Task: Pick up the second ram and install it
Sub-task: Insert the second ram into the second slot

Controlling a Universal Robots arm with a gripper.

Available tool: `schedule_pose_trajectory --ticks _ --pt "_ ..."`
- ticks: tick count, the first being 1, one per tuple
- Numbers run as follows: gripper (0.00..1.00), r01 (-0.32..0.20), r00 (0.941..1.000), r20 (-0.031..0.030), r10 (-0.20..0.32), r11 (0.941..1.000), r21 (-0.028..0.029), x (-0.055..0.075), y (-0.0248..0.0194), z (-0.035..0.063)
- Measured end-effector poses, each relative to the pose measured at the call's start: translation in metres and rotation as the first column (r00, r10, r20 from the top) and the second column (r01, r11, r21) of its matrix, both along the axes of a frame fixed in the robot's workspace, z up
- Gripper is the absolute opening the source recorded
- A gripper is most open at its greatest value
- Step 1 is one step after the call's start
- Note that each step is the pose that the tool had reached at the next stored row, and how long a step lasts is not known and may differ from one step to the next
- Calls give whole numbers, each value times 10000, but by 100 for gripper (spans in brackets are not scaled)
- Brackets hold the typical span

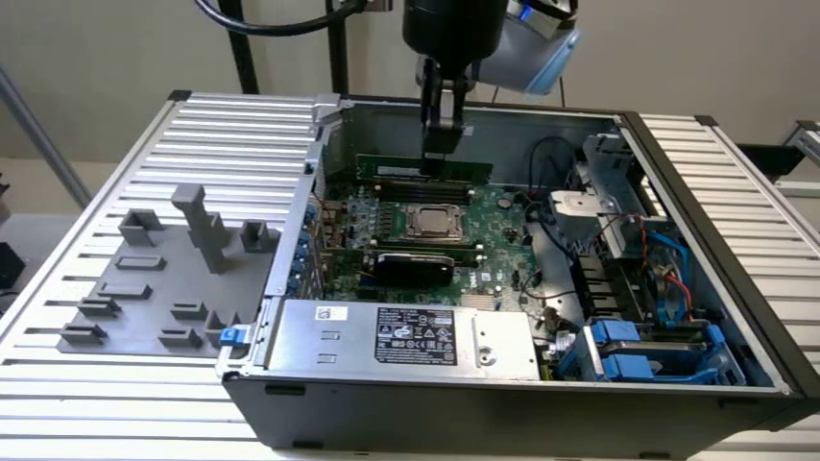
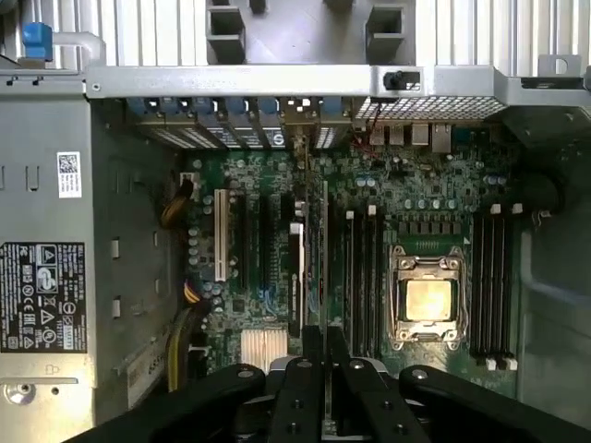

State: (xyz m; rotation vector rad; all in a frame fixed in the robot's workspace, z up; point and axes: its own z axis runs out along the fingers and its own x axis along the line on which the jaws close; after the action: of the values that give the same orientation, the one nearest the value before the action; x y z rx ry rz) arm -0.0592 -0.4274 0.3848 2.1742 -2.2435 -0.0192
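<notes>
Exterior view: my fingers (image 1: pixel 440 134) are clamped on the ram (image 1: pixel 391 165) at mid-length, over the board (image 1: pixel 494 206). I judge it light, stiff, fragile: best held by its edges.

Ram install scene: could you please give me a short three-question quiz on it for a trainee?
1. True or false: the jaws are shut on the ram.
2. In the exterior view, where is the ram relative to the CPU socket? A) behind it B) on it C) in front of it
3. What grey thing lies outside the case at the exterior view's left?
Key: 1 true; 2 A; 3 the fixture.
</notes>
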Motion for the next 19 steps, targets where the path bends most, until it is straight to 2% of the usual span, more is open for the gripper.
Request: schedule_pose_trajectory --ticks 4,14,17,19 --pt "0 1 10000 0 -1 10000 0 69 124 -72" --pt "0 0 10000 -1 0 10000 0 202 469 -255" --pt "0 0 10000 -1 0 10000 -1 229 551 -309" --pt "0 3 10000 0 -3 10000 0 235 590 -346"
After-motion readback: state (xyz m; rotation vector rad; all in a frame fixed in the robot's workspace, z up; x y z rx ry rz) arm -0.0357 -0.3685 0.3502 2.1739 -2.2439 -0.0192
